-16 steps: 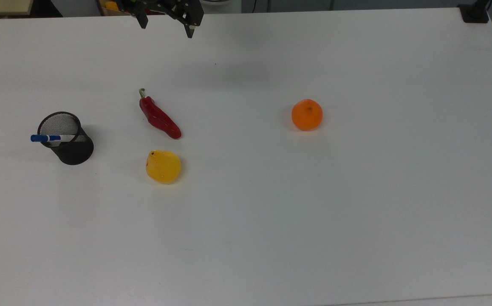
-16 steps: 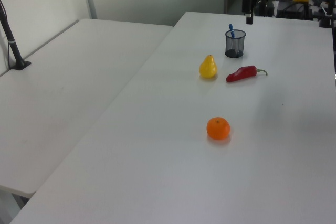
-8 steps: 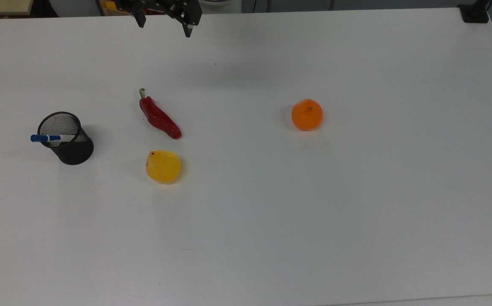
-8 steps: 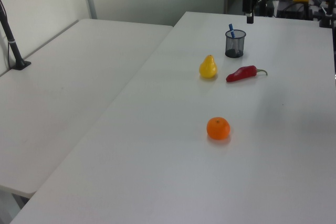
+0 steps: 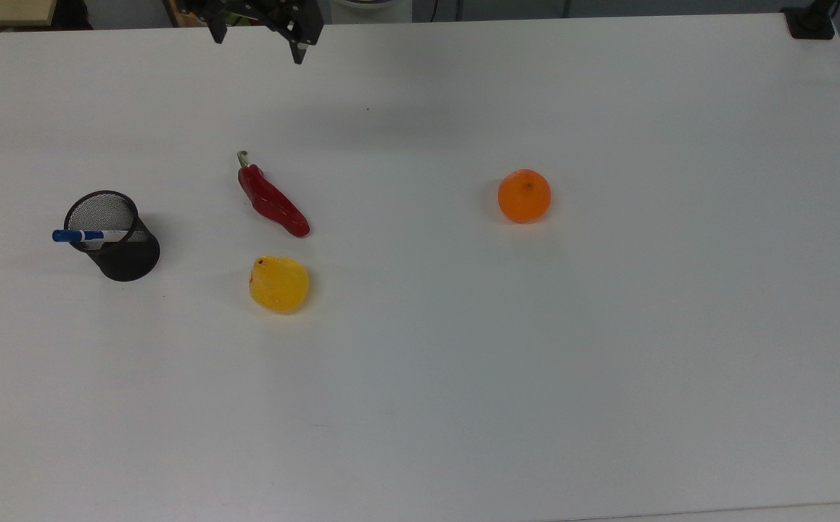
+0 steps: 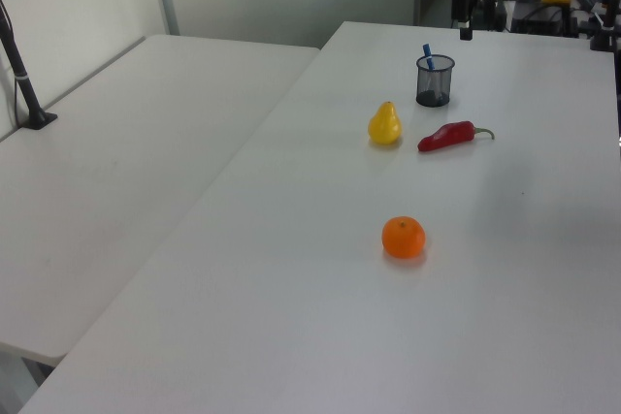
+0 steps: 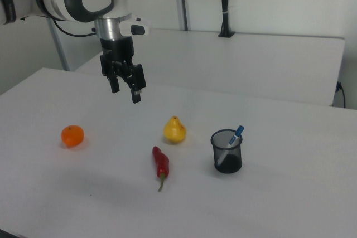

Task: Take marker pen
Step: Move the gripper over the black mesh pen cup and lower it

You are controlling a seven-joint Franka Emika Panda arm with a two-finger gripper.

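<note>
While the marker pen (image 5: 88, 235) leans in the mesh cup (image 5: 120, 248), blue cap above the rim, the arm should travel over the cup and descend onto the cap, sparing the rim; the gripper (image 7: 125, 88) hangs high, fingers spread, holding nothing.

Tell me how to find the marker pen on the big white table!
On the white table, find the black mesh cup at the top view's left, beyond the yellow pear and red chilli. The marker pen leans inside it, the one slim white stick with a blue cap.
</note>
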